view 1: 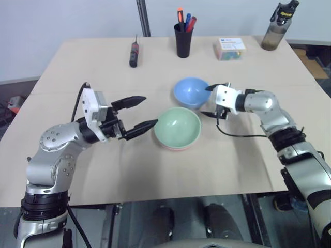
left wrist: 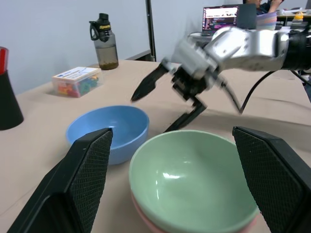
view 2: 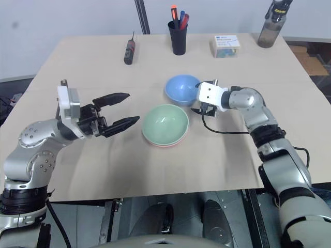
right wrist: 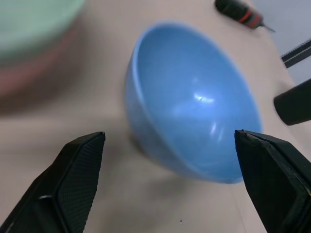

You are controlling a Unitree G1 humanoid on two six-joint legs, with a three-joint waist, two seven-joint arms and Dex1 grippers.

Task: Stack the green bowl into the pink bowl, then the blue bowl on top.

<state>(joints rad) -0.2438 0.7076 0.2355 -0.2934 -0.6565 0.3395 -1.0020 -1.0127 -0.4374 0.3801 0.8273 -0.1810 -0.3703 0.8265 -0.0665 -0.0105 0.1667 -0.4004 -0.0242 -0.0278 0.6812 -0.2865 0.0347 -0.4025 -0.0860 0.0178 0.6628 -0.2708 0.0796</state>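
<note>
The green bowl [view 1: 177,127] sits nested in the pink bowl [view 1: 172,148] at the middle of the table; only the pink rim shows beneath it. Just behind them the blue bowl [view 1: 191,92] stands upright on the table. My right gripper [view 1: 206,101] is open at the blue bowl's right side, its fingers spread wide and nothing between them. In the right wrist view the blue bowl [right wrist: 194,107] lies straight ahead. My left gripper [view 1: 150,110] is open and empty just left of the green bowl, pointing at it.
Along the table's far edge stand a screwdriver [view 1: 134,54], a black cup of pens [view 1: 183,39], a small box of coloured pieces [view 1: 230,49] and a dark bottle [view 1: 276,28]. Bare tabletop [view 1: 129,170] lies in front of the bowls.
</note>
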